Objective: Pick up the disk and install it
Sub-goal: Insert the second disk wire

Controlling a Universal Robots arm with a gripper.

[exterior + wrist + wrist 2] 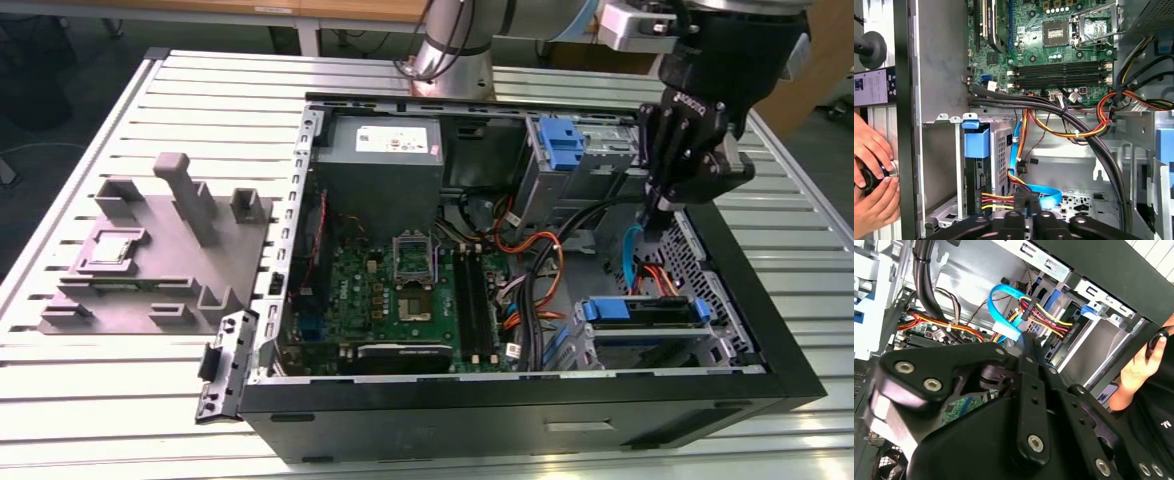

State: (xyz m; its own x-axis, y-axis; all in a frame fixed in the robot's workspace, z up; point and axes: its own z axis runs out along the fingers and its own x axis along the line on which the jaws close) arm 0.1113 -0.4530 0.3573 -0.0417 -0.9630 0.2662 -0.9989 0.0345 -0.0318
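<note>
Over open computer case (534,400) on slatted bench (134,400), near case's corner at exterior view's right, hangs black gripper (663,205), fingers nearly closed with blue cable (627,250) between tips, beside orange wires. Disk (645,311), with blue frame, sits in drive bay at case's near edge toward exterior view's right, apart from gripper. Person's hands (871,175) rest on knob outside case wall in first wrist view. Grey fixture block (154,255) lies on bench beside case
</note>
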